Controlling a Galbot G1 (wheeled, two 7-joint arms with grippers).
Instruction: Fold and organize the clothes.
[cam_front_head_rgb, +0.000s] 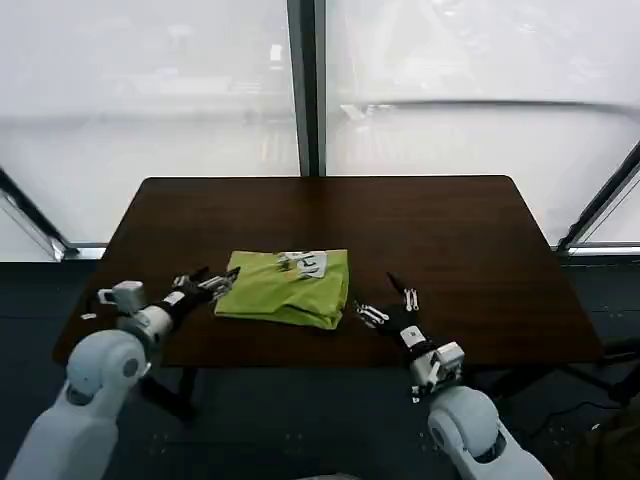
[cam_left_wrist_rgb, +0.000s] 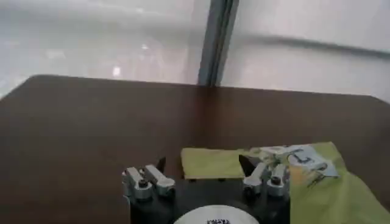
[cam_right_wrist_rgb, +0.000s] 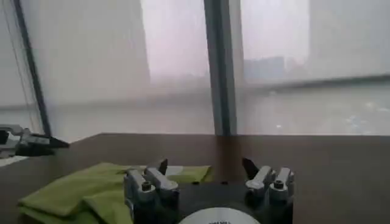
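Observation:
The clothes are one lime-green T-shirt (cam_front_head_rgb: 288, 288), folded into a compact rectangle near the front middle of the dark table (cam_front_head_rgb: 450, 240), its white print facing up at the far edge. My left gripper (cam_front_head_rgb: 222, 284) is open at the shirt's left edge, with nothing between its fingers. My right gripper (cam_front_head_rgb: 391, 302) is open a short way right of the shirt, apart from it. In the left wrist view the shirt (cam_left_wrist_rgb: 323, 195) lies just past my open left gripper (cam_left_wrist_rgb: 202, 163). The right wrist view shows the shirt (cam_right_wrist_rgb: 79, 192) beside my open right gripper (cam_right_wrist_rgb: 205, 165).
The table's front edge runs just below the shirt and both grippers. Bare tabletop stretches behind the shirt and to its right. Frosted windows with a dark central post (cam_front_head_rgb: 307, 90) stand behind the table.

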